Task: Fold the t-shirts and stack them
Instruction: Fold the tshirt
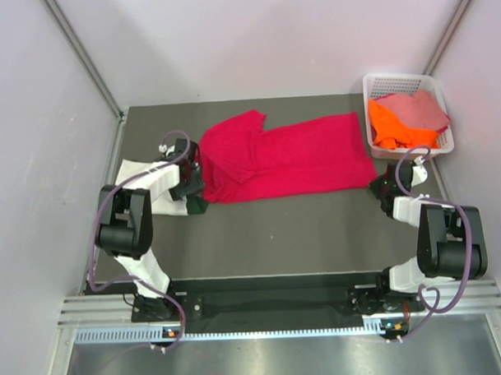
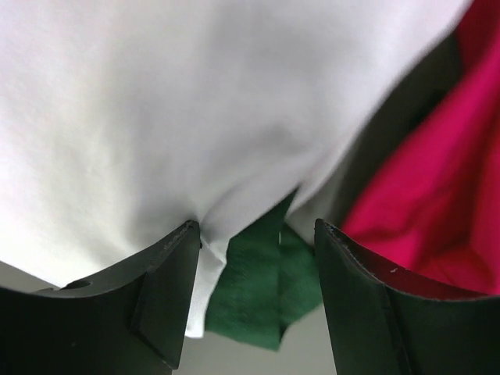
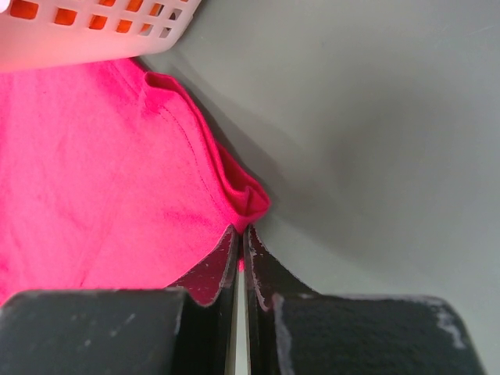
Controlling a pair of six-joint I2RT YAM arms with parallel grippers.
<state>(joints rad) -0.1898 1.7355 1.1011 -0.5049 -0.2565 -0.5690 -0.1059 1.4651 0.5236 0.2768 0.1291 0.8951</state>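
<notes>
A crimson-red t-shirt lies spread across the middle of the table. My right gripper is shut on the red t-shirt's near right corner, which bunches at the fingertips. My left gripper stands open at the shirt's left end. Between its jaws show a dark green cloth and the edge of a cream-white t-shirt. The red t-shirt lies just right of the right finger. The white t-shirt lies folded at the table's left, partly under the left arm.
A white lattice basket stands at the back right, close to the red shirt's right end. It holds an orange t-shirt and a dusty pink one. Walls close in the table on both sides.
</notes>
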